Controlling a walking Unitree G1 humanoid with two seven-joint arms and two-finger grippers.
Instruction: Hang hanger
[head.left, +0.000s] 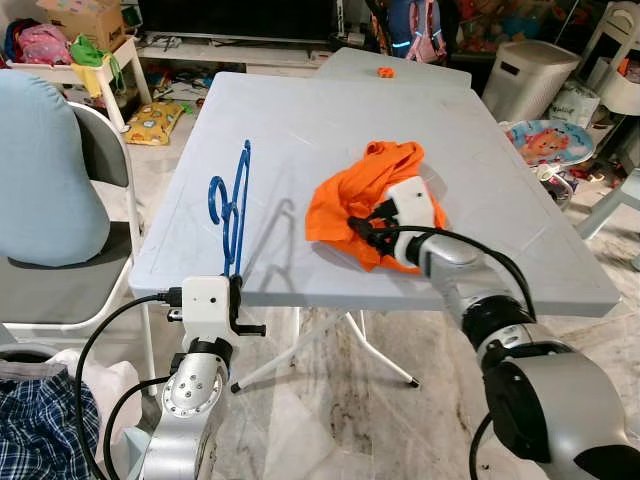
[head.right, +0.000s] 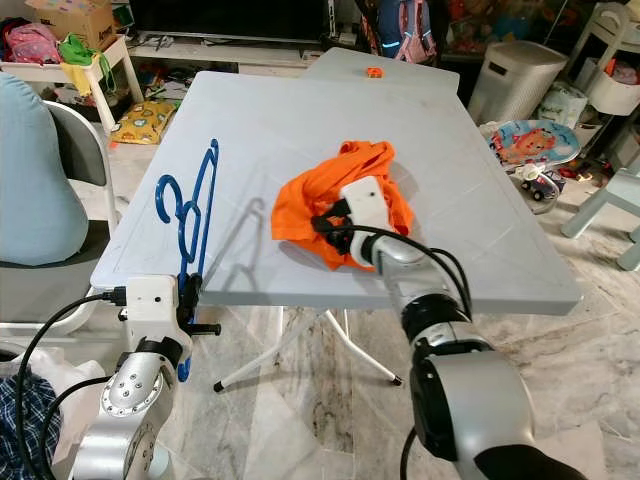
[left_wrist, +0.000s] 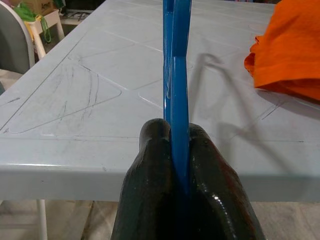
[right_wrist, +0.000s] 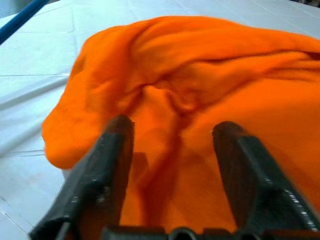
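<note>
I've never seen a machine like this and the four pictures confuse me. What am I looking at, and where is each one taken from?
This is a walking humanoid robot with two silver arms, each ending in a gripper of two long black fingers. The two wide pictures come from the two eyes of a camera on its head, looking down at a pale grey plastic folding table. The two close pictures come from cameras on its wrists, looking along the fingers.

The left gripper, at the table's near edge, is shut on a blue plastic clothes hanger, holding it upright. The right gripper is open, its fingers spread over a crumpled orange garment lying on the table. A small orange object sits at the far end; I cannot tell what it is. A chair with a light blue cushion stands at the robot's left.
</note>
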